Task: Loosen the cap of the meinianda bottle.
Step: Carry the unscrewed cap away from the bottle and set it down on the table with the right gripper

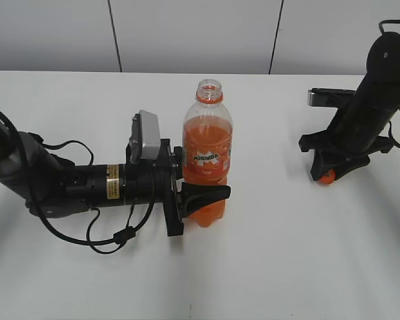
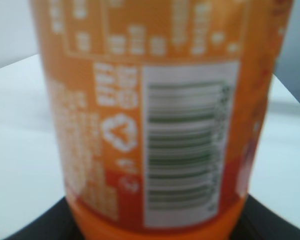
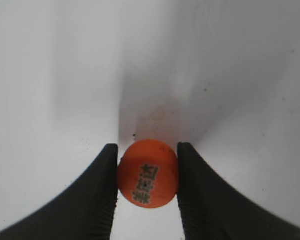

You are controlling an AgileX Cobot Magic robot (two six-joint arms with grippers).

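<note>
The meinianda bottle (image 1: 207, 160) stands upright near the middle of the white bench (image 1: 273, 267), its neck open at the top — only the orange neck ring sits there. The left gripper (image 1: 210, 193) lies low along the bench from the left edge, and its black fingers (image 1: 207, 193) are closed around the bottle's lower body, just under the orange label. In the left wrist view the label's barcode side (image 2: 185, 145) fills the frame, blurred, with the dark fingers at the bottom corners. The cap (image 3: 147, 174) is off the bottle and well apart from it, toward the right edge of the bench — the right gripper (image 3: 147, 192) points down there and its two fingers (image 3: 102, 200) press against the cap's sides, holding it at the bench surface. In the exterior view the cap (image 1: 327, 177) shows as a small orange spot below the right arm.
</note>
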